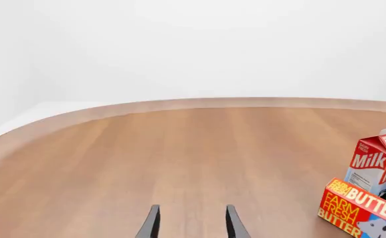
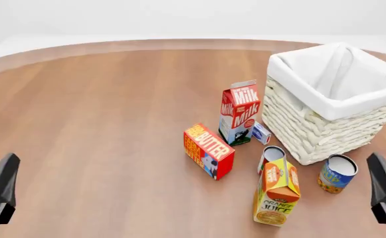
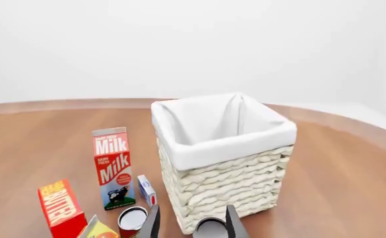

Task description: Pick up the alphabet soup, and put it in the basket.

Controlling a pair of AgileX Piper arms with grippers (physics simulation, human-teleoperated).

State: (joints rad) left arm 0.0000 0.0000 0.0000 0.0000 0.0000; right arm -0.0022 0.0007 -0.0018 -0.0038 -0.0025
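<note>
The basket (image 2: 325,116) stands toward the tabletop's (image 2: 100,109) far right corner, its white lining folded over the rim. Just left of it the milk carton (image 2: 239,114) stands upright, with a small blue-and-white box (image 2: 261,133) wedged between the two. The butter box (image 2: 208,150) lies nearer the middle. The orange juice carton (image 2: 277,192) stands toward the near edge, partly hiding a red-labelled can (image 2: 271,156) behind it. The alphabet soup (image 2: 337,173) sits upright just in front of the basket, near the near right corner; in the right wrist view only its top shows between the fingers. The left gripper (image 1: 190,223) hangs over bare wood near the near left corner, fingers apart. The right gripper (image 3: 191,223) hovers near the soup, fingers spread and empty.
</note>
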